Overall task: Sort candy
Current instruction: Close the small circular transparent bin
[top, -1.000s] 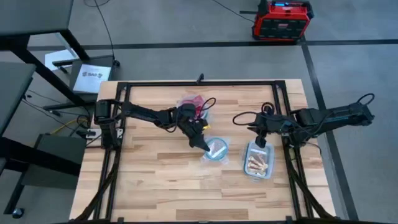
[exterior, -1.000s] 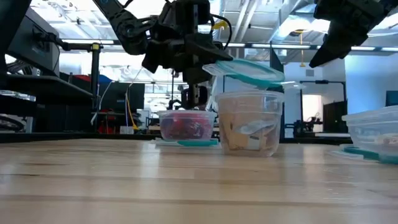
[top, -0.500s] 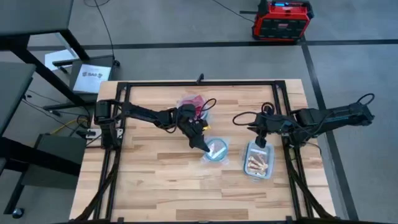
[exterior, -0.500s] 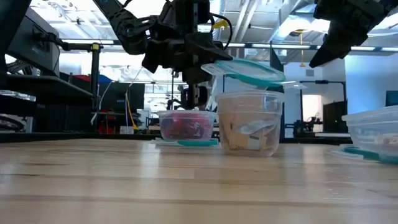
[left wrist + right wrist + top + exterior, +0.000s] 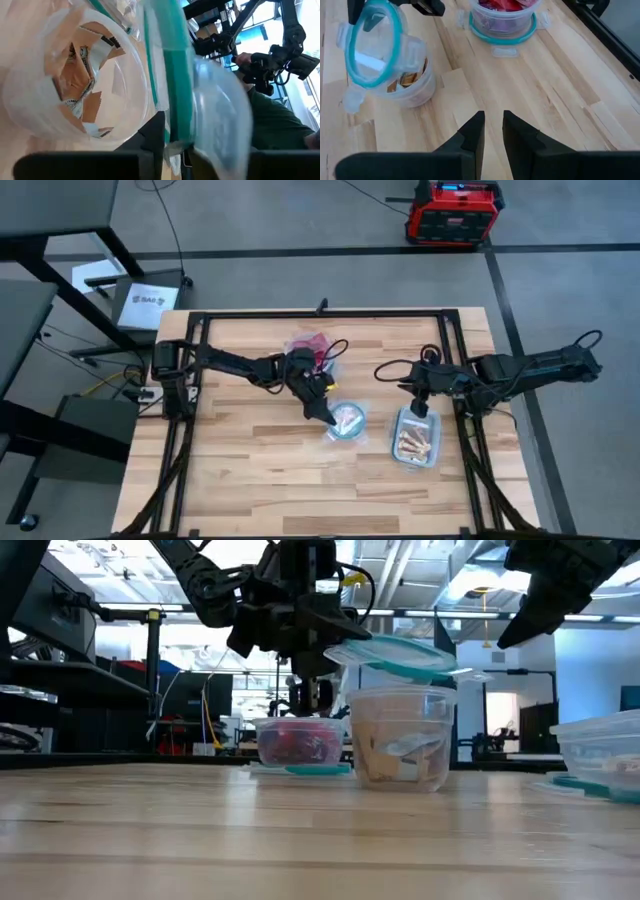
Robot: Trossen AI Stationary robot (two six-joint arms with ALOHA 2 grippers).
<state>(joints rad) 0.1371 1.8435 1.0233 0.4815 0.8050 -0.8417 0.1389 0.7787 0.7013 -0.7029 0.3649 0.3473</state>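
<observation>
1. Here, the left gripper (image 5: 327,417) has its fingers pinched on a teal-rimmed lid (image 5: 393,652), just above the round bowl (image 5: 402,751).
2. Orange candy (image 5: 409,79) lies inside that bowl.
3. The right gripper (image 5: 422,409) hovers beside the bowl, fingers nearly closed, holding nothing.

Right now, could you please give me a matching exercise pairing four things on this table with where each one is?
1. teal-rimmed lid
2. red and purple candy
3. orange candy
4. right tool

A. in the far bowl
B. raised by the rectangular tub
C. gripped by the left tool
D. in the near bowl under the lid

Pairs: 1-C, 2-A, 3-D, 4-B.
</observation>
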